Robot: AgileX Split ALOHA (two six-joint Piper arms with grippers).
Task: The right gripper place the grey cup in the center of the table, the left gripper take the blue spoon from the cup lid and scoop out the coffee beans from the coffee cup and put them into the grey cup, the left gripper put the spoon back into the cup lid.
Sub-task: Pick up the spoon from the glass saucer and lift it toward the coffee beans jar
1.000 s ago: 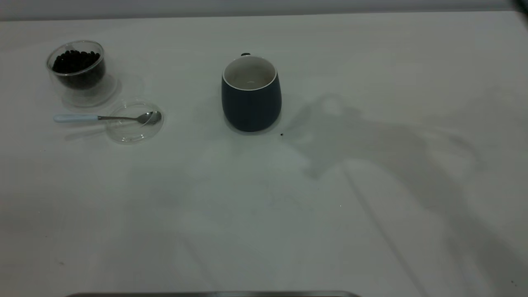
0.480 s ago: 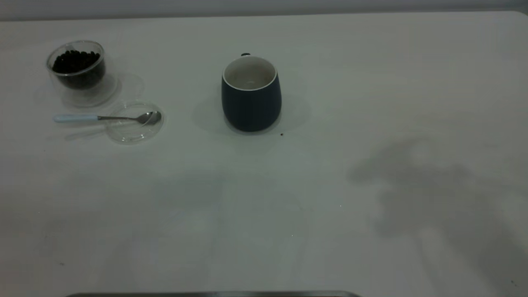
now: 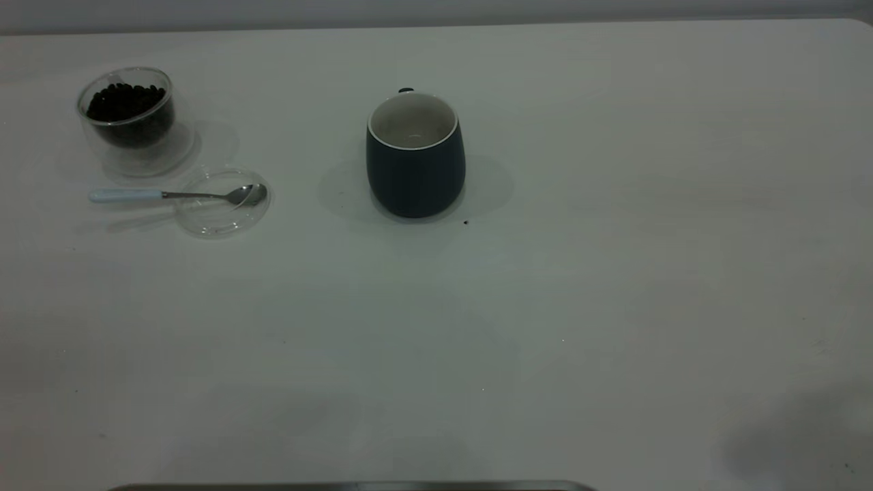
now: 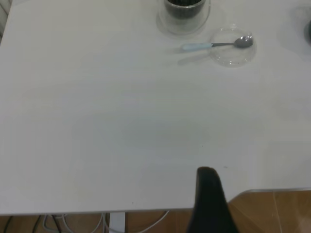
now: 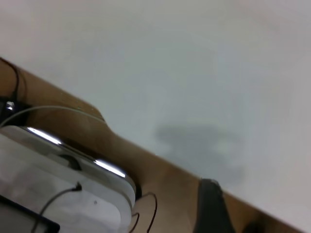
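Note:
The grey cup (image 3: 416,164) stands upright near the middle of the table (image 3: 614,273), its white inside bare. At the far left the clear coffee cup (image 3: 128,119) holds dark coffee beans (image 3: 124,102). In front of it lies the cup lid (image 3: 224,203), with the blue spoon (image 3: 170,196) resting across it, bowl in the lid and handle pointing left. Neither gripper shows in the exterior view. The left gripper (image 4: 209,189) hangs over the table's edge, far from the spoon (image 4: 214,45) and lid (image 4: 233,47). The right gripper (image 5: 210,204) sits off the table's edge.
A small dark speck (image 3: 466,221) lies beside the grey cup's base. Wooden floor and cables show beyond the table's edge in both wrist views. A white and silver device (image 5: 58,194) stands below the right arm.
The right arm's shadow has slid from beside the grey cup to the table's near right corner. The cups, lid and spoon have not moved.

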